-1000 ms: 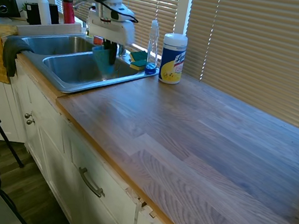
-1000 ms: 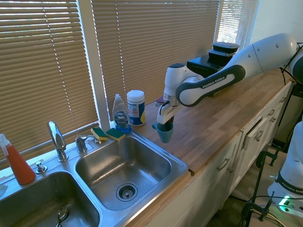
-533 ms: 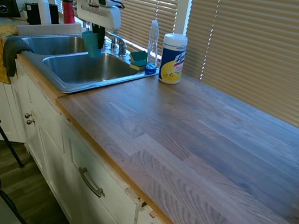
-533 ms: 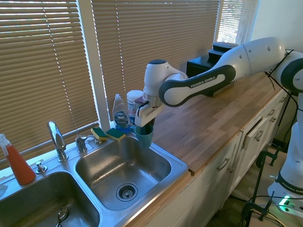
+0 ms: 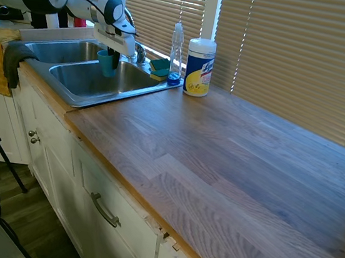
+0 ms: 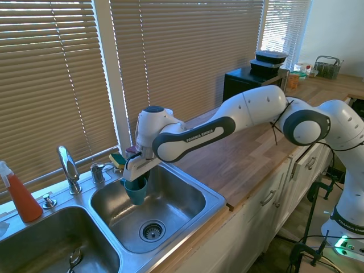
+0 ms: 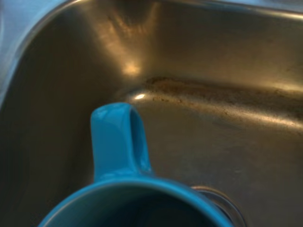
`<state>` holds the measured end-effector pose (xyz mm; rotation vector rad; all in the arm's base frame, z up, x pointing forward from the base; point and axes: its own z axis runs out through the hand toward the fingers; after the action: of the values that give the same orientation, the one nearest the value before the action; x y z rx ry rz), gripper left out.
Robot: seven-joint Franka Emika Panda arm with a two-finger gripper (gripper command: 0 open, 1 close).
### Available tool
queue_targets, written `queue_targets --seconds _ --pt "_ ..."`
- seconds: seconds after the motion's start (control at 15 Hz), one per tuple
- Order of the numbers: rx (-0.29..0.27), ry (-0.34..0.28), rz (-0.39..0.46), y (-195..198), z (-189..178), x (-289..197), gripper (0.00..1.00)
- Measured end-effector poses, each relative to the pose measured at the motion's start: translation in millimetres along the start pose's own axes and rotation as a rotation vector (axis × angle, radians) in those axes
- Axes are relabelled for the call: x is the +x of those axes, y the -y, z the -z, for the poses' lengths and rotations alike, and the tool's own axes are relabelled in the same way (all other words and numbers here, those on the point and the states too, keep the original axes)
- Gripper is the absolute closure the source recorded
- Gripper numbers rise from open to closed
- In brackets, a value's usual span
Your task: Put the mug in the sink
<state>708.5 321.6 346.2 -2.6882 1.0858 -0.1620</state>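
Mug [image 5: 107,64] hangs upright in the tool [image 5: 111,52], which grasps its rim, over the sink [image 5: 90,81] basin nearer the desk's wooden stretch. From the opposite side, the mug [image 6: 136,190] hangs above the drain [image 6: 151,230], clear of the bottom. Close up, its handle [image 7: 120,142] shows against the steel floor.

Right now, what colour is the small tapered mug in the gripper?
Teal-blue, plain, including its handle. The small tapered mug shows best in the wrist view, held over the steel sink basin.
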Motion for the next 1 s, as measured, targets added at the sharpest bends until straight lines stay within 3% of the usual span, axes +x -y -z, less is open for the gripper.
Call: queue_targets --seconds 0.53,1.0 --pt "-0.062 0.047 -0.035 4.4 -101.4 16.3 1.0" --pt "-0.078 0.073 -0.068 1.1 -141.5 17.7 1.0"
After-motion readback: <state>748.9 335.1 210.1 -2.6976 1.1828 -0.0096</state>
